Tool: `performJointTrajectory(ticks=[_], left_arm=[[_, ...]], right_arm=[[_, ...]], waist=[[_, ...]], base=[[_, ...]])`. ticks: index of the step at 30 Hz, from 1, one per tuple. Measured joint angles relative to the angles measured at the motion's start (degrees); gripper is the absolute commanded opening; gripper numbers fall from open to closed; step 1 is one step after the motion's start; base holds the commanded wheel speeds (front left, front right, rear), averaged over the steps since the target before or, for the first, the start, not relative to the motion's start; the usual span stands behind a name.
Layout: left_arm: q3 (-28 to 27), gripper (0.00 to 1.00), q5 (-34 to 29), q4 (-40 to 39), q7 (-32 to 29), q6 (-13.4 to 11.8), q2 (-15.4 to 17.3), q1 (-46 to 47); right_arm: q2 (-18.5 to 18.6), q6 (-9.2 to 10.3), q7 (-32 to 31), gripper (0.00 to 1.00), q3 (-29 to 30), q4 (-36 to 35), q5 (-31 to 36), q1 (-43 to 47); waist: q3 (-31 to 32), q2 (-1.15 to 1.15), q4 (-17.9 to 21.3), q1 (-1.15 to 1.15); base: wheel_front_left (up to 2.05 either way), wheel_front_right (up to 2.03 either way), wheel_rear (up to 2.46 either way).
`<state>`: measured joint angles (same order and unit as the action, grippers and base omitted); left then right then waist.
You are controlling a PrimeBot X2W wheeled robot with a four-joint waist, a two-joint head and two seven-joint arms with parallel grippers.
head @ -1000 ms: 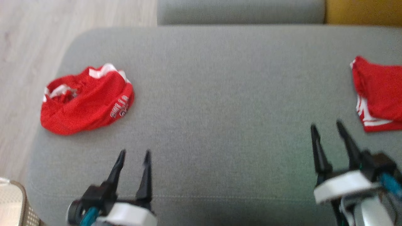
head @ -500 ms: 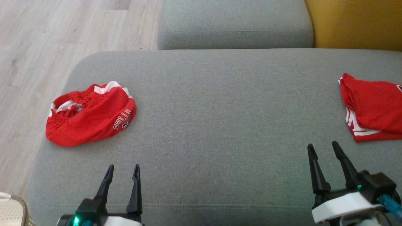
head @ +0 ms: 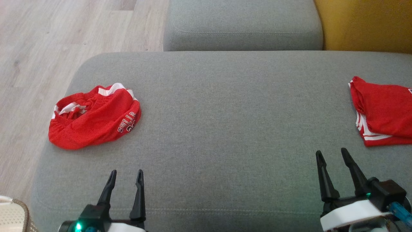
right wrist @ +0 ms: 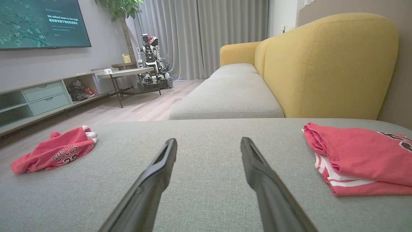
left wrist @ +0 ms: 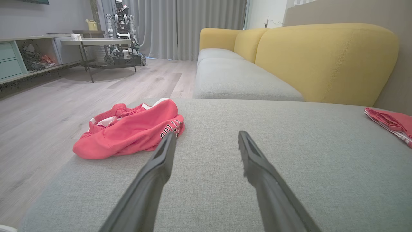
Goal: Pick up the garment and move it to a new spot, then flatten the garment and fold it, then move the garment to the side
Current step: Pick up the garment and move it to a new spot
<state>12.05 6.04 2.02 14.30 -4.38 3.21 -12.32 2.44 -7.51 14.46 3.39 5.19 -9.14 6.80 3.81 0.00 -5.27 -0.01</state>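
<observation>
Step in hand, by judgement: first pickup. Left gripper and right gripper spread wide, holding nothing, near cushion front edge. Crumpled red shorts at cushion's left end: soft mesh heap, white trim. Go in with left, pinch a raised fold, avoid snagging cushion weave. Folded red top at cushion's right end: leave alone.

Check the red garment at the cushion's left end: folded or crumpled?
Crumpled. The red garment lies in a rumpled heap, waistband bunched open, edges uneven on the grey cushion.
</observation>
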Motion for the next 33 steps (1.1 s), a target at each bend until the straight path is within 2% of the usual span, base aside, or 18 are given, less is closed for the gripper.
performJointTrajectory(ticks=[6, 12, 28, 33], left_arm=[[0.0, 1.0, -0.48, 0.05, 0.0, -0.16, 0.0, 0.0], [0.0, 1.0, -0.98, 0.11, 0.0, -0.27, 0.0, 0.0], [-1.88, 1.0, -2.27, -0.41, 0.0, -0.19, 0.04, -0.82], [-2.52, 1.0, -2.14, -2.07, 0.0, -1.51, 0.07, -1.69]], right_arm=[[-0.01, 0.0, 0.0, 1.0, 0.2, -0.09, 0.02, 0.02], [-0.03, 0.0, 0.0, 1.0, -0.67, -0.49, -0.05, 0.3], [-0.2, 0.0, 0.0, 1.0, -2.96, -0.7, -4.12, 2.21], [-0.22, 0.0, 0.0, 1.0, -5.2, -0.37, -4.08, 1.56]], waist=[[-0.03, 0.0, -0.66, 0.0], [0.06, 0.0, -3.51, 0.0], [0.43, 0.0, -19.35, 0.0], [-0.67, 0.0, -21.72, 0.0]], base=[[0.0, 0.0, 0.0], [0.0, 0.0, 0.0], [0.0, 0.0, 0.0], [0.0, 0.0, 0.0]])
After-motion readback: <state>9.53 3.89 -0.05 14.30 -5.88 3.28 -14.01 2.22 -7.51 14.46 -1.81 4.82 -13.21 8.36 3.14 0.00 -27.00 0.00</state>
